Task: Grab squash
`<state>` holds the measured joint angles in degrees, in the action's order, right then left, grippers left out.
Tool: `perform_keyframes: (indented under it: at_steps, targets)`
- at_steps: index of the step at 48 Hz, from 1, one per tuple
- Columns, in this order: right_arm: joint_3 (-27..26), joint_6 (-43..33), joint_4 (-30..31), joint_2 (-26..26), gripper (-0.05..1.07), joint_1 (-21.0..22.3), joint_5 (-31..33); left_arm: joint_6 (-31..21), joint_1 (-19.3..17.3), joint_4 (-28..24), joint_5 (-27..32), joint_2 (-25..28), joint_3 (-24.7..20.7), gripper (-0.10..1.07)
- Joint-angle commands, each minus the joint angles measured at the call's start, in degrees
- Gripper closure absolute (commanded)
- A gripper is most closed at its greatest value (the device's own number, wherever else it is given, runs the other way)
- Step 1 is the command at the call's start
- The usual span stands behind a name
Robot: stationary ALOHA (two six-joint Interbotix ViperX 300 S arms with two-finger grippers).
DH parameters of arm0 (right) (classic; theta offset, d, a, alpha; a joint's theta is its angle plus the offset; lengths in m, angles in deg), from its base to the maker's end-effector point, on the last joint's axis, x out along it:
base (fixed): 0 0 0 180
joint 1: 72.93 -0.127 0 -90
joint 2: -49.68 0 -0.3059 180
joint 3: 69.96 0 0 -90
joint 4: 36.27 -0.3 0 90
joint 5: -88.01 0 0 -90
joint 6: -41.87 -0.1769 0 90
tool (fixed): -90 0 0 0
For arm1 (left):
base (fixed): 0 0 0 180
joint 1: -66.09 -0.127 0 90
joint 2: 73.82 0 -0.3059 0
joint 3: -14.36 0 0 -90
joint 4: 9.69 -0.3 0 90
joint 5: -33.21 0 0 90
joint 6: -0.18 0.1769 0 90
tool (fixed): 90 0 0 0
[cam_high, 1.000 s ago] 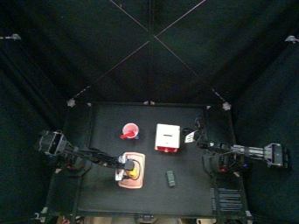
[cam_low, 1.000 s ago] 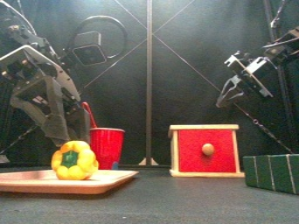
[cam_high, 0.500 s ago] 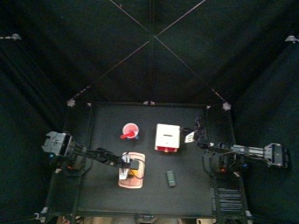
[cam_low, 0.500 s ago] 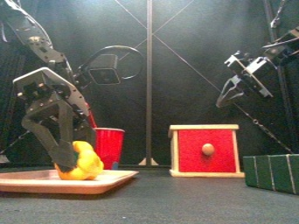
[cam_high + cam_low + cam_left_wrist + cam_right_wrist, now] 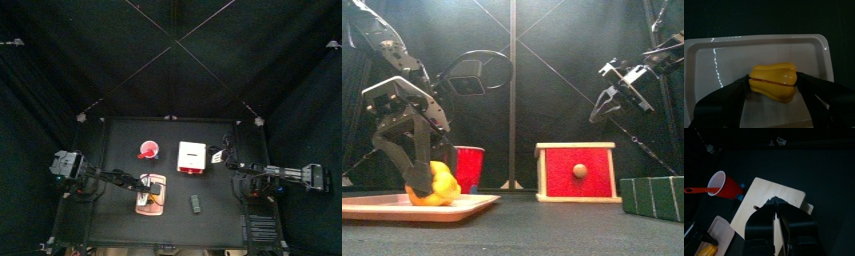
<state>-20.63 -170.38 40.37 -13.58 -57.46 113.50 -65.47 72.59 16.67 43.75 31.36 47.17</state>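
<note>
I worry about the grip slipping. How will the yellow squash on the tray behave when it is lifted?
The squash looks glossy and lobed, so it may slip or twist between the left gripper jaws. It appears hollow and toy-like, probably light. Its rounded shape could roll on the tray if dropped.

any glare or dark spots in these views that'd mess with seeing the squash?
Left wrist view: squash evenly lit between the left end effector jaws, with white glare streaks on the tray. Front view: squash bright, partly hidden by the end effector. Top view: squash tiny, mostly hidden under the left end effector.

Squash (image 5: 433,186) partly hidden behind left end effector (image 5: 416,175), front view.
</note>
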Motion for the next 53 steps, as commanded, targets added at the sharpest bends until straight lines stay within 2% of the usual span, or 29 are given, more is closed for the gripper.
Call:
perform_keyframes:
  at_steps: [1,19,31,53]
  targets:
    - [-0.70,0.09,0.18,0.26,0.64,0.18,-0.09,0.09,-0.18,-0.26,-0.18,-0.35,-1.14,-0.01]
    - [-0.62,0.09,0.18,0.26,0.64,0.18,-0.09,0.00,-0.18,-0.26,-0.18,-1.14,-1.23,0.18]
    - [-0.62,0.18,0.18,0.26,0.64,0.18,-0.09,0.09,0.18,-0.26,-0.62,-3.69,-1.14,0.18]
    - [-0.62,0.18,0.26,0.26,0.64,0.88,-0.09,0.09,0.26,-1.23,-1.41,-3.43,-1.32,0.18]
